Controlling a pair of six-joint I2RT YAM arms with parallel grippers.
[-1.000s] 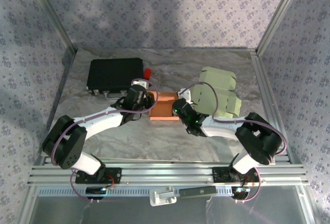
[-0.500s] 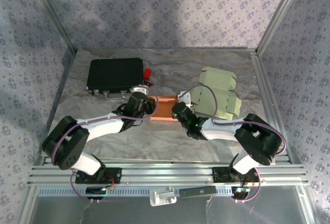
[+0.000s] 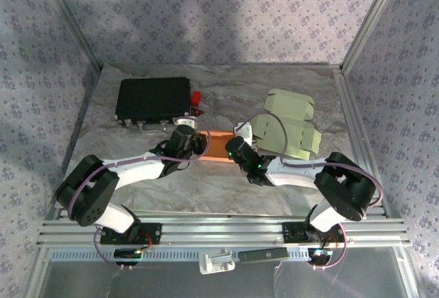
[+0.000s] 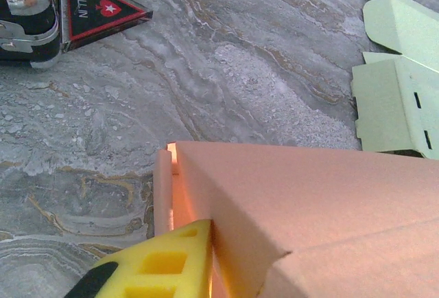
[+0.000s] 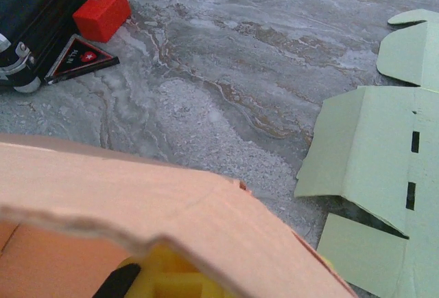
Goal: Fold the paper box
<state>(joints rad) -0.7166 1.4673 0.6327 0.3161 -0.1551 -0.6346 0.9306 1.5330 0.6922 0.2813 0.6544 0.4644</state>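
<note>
The orange paper box lies mid-table between both grippers. My left gripper holds its left end. In the left wrist view one yellow finger pad presses against the box's side wall, beside a thin upright flap; the other finger is hidden behind the card. My right gripper is at the box's right end. In the right wrist view a curved orange panel arches over a yellow finger, hiding most of the jaws.
A black case sits at the back left with a red block and a triangular "ALL IN" card beside it. Flat pale-green box blanks lie just right of the orange box. Metal frame posts line the sides.
The orange box shows as a narrower strip from above than a second ago. My left gripper has shifted slightly toward the near edge while staying at the box's left end.
</note>
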